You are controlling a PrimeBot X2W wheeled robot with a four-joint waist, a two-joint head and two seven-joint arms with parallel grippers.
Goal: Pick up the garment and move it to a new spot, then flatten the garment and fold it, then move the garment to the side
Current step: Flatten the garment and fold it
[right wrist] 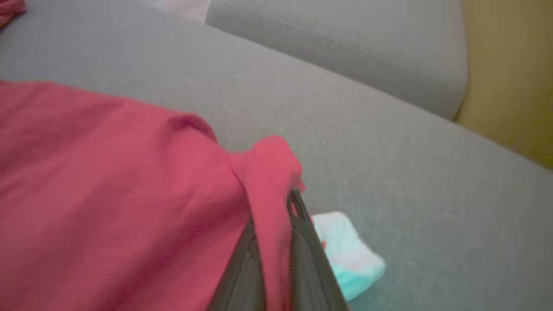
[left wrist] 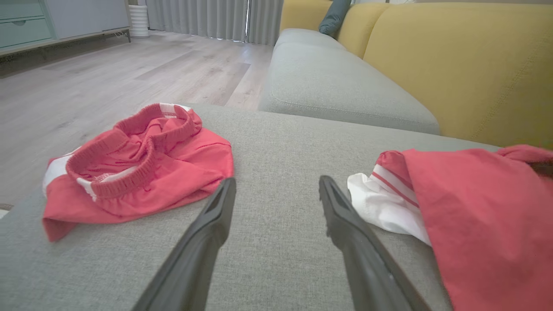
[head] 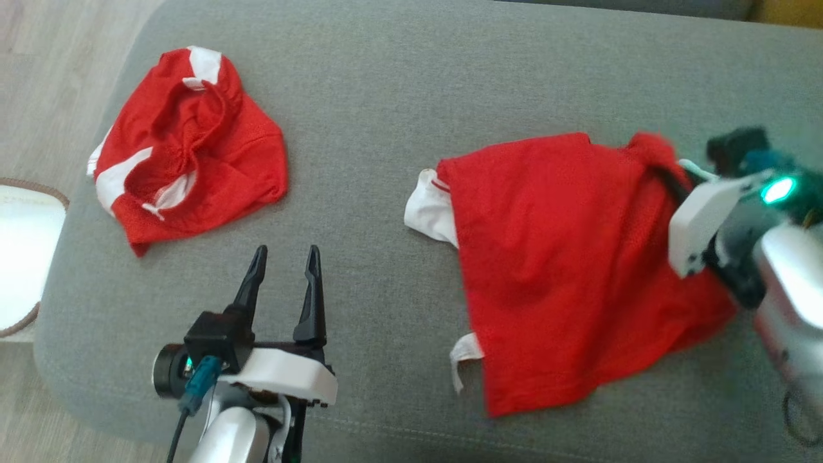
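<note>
The red garment [head: 566, 257] lies spread on the grey seat cushion [head: 386, 83], on the robot's right side, mostly flat with some soft folds. Its white part with red stripes [head: 429, 209] points toward the middle of the cushion, and a small white tab [head: 464, 352] sticks out at the garment's lower left corner.

The right gripper [head: 672, 180] is at the upper right corner of this garment, where the cloth is bunched up. In the right wrist view its two dark fingers are pressed together with a strip of the red cloth between them, so it is clamped on the garment. That corner stands up a little from the cushion. Just beside the fingers lies a small white piece of cloth [right wrist: 350, 255], tinted greenish; I cannot tell if it belongs to the garment. The right forearm [head: 794, 289] enters from the right edge of the head view and the wrist points up and to the left, with a green light [head: 778, 190] lit on it.

The left gripper [head: 287, 254] is over bare cushion, to the left of the garment and apart from it. Its fingers are spread, point away from the robot and hold nothing. The left arm rises from the bottom edge of the head view.

A pair of red shorts [head: 193, 148] with an elastic waistband lies crumpled near the left end of the cushion, well apart from the garment. Behind the cushion stands a yellow backrest [left wrist: 453, 65].
</note>
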